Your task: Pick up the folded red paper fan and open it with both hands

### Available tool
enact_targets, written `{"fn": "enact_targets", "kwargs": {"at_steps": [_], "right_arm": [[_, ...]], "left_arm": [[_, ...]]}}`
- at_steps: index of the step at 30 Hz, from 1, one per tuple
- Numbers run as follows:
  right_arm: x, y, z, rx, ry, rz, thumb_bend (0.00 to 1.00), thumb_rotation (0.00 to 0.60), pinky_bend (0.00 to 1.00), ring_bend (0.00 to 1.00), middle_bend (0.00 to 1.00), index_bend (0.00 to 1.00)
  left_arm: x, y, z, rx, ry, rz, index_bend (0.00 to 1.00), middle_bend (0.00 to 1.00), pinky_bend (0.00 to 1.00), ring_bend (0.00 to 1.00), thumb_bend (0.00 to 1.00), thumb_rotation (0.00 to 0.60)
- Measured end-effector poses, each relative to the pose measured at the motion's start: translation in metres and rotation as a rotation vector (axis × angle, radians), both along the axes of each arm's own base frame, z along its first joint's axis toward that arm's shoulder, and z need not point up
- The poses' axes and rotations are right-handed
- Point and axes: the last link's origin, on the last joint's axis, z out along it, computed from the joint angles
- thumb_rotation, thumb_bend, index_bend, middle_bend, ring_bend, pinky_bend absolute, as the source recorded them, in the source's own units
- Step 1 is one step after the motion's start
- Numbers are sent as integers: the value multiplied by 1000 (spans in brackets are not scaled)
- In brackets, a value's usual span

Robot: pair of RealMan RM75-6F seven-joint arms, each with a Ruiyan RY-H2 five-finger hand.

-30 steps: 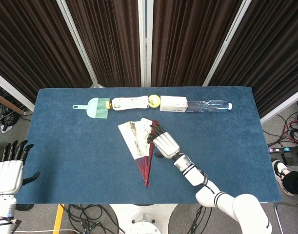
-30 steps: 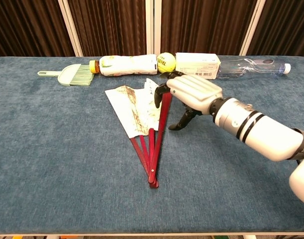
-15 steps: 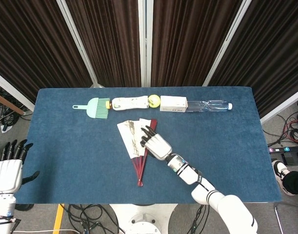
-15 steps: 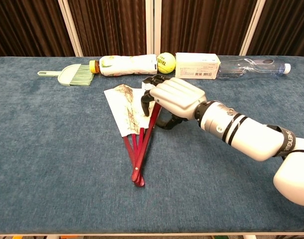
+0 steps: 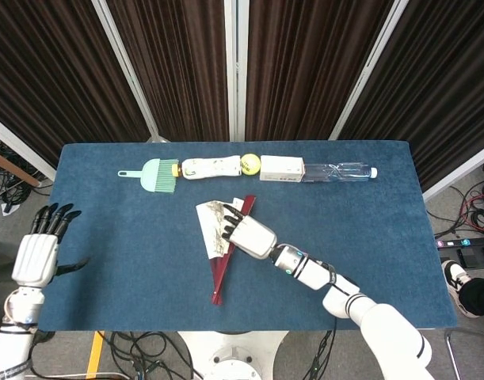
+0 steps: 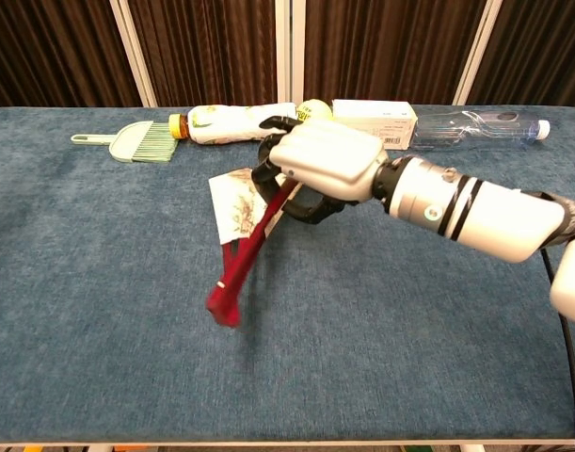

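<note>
So the pick-up looks done: the right hand [image 6: 320,169] has its fingers [image 6: 268,155] curled around the upper ribs of the fan [image 6: 242,235], which hangs tilted above the middle of the surface [image 6: 99,311], its pivot end raised and apparently clear of the cloth, with a shadow beneath it. The fan is only part-spread, a narrow wedge of leaf showing. What is left, by my reading, is the opening proper, and that needs the second hand. The left hand [image 5: 37,255] hovers off the left edge, well apart from the fan, fingers spread and holding nothing.

The fan has slim, glossy red ribs that meet at one end and a pale pleated paper leaf with a brownish print; it should be light and easy to crease. The surface is covered in blue, felt-like cloth.

Along the far edge lies a row: a pale green brush [image 5: 150,174], a white bottle [image 5: 210,168], a yellow ball [image 5: 250,163], a white box [image 5: 281,169] and a clear bottle [image 5: 341,171] on its side.
</note>
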Motion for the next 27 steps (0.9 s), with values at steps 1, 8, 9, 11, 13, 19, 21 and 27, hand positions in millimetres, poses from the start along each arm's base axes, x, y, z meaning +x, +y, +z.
{"fn": "enact_targets", "kwargs": {"at_steps": [1,8,9,11,13,19,21,27], "right_arm": [[0,-1,6,4,-10,10,668,600,72,237,564,779],[7,-3,40,32,-101,15,668,600,75,241,569,787],[9,-4,44,36,-115,10,668,600,75,241,569,787],[14,-6,55,45,-149,-3,668,600,74,241,569,788],[21,-9,67,52,-182,-17,668,600,74,241,569,788],[46,-21,94,42,-259,-63,667,600,75,240,569,786],[54,-24,99,31,-269,-72,667,600,75,240,569,782],[79,-30,106,-21,-288,-98,666,600,75,241,568,765]], "left_arm": [[2,5,-2,-15,-26,-9,184,104,31,0,0,600],[25,44,-29,-181,-246,-47,184,104,36,0,0,600],[30,50,-34,-216,-291,-51,183,103,38,0,0,600],[39,58,-41,-268,-361,-59,177,103,39,0,0,600],[51,67,-51,-330,-448,-69,172,103,42,0,0,600],[94,88,-87,-501,-683,-108,169,103,45,0,0,600],[111,92,-100,-551,-729,-128,169,103,46,0,0,600],[133,97,-120,-569,-793,-133,225,199,113,126,0,600]]}}
